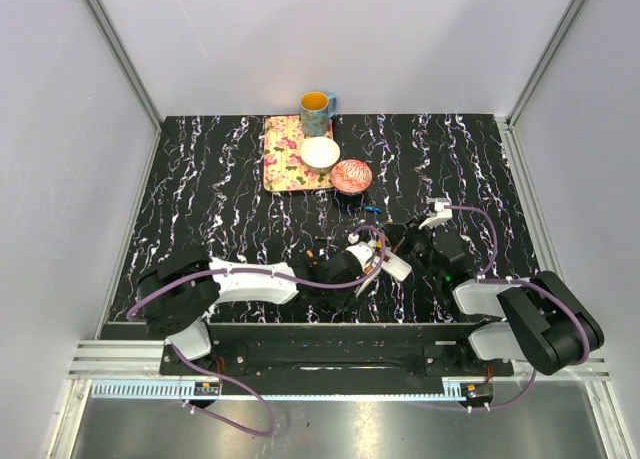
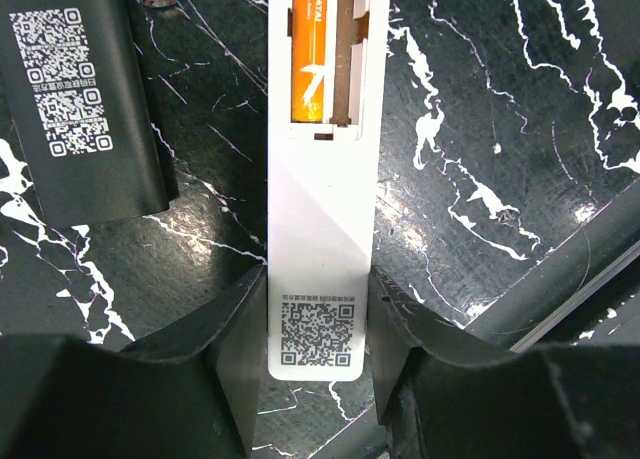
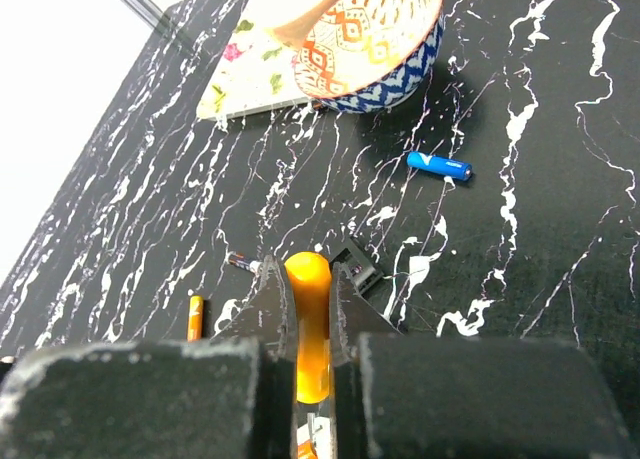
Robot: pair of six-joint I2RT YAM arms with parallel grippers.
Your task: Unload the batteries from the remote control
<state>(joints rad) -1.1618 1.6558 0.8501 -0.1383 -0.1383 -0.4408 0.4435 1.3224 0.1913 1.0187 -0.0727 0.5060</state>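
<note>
The white remote control (image 2: pixel 318 209) lies back-up on the black marbled table, its battery bay open. One orange battery (image 2: pixel 308 64) sits in the bay's left slot; the right slot shows bare. My left gripper (image 2: pixel 318 314) is shut on the remote's QR-code end, one finger against each side. A blue battery (image 3: pixel 438 165) and an orange battery (image 3: pixel 195 316) lie loose on the table. Another small cell (image 3: pixel 240 263) lies near the right fingers. My right gripper (image 3: pixel 310 279) is shut on the orange handle of a screwdriver (image 3: pixel 309 324), just above the remote (image 1: pixel 388 264).
A black remote with QR codes (image 2: pixel 75 99) lies left of the white one. A small black piece (image 3: pixel 356 265) sits by the right fingertips. At the back stand a floral tray (image 1: pixel 285 169), a blue mug (image 1: pixel 316 106), a white bowl (image 1: pixel 320 154) and a patterned bowl (image 3: pixel 370 39).
</note>
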